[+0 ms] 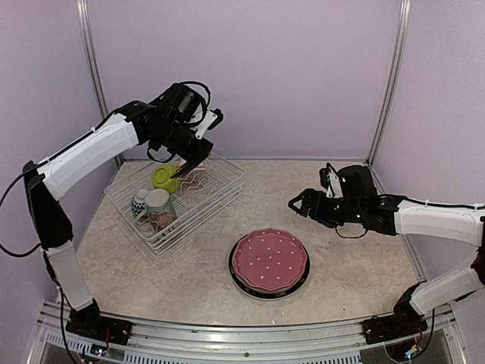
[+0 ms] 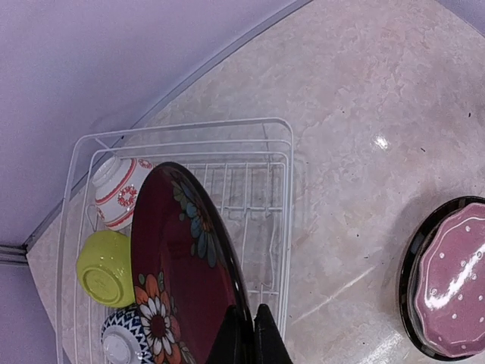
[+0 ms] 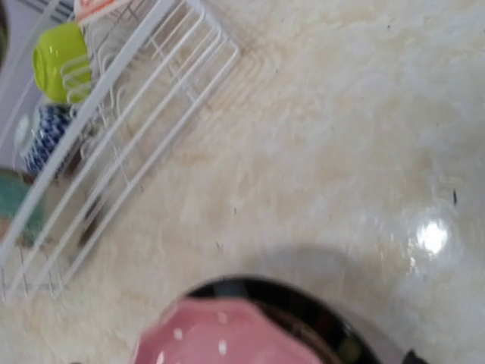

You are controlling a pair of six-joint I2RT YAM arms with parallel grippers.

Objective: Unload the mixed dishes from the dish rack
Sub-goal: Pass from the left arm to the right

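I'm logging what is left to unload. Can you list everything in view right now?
Dish rack: one, white wire, left side of the table.
Floral plate: one, dark red, on edge over the rack, pinched by the left gripper.
Green bowl: one, lime, in the rack.
Patterned bowl: one, red and white, in the rack.
Blue bowl: one, blue and white, in the rack.
Mug: one, cream, patterned, in the rack.
Dotted plate: one, pink, stacked on the black-rimmed plate.
Black-rimmed plate: one, mid-table.
Table: one, beige.
Left gripper: shut on the floral plate.
Right gripper: open, empty, above the table.
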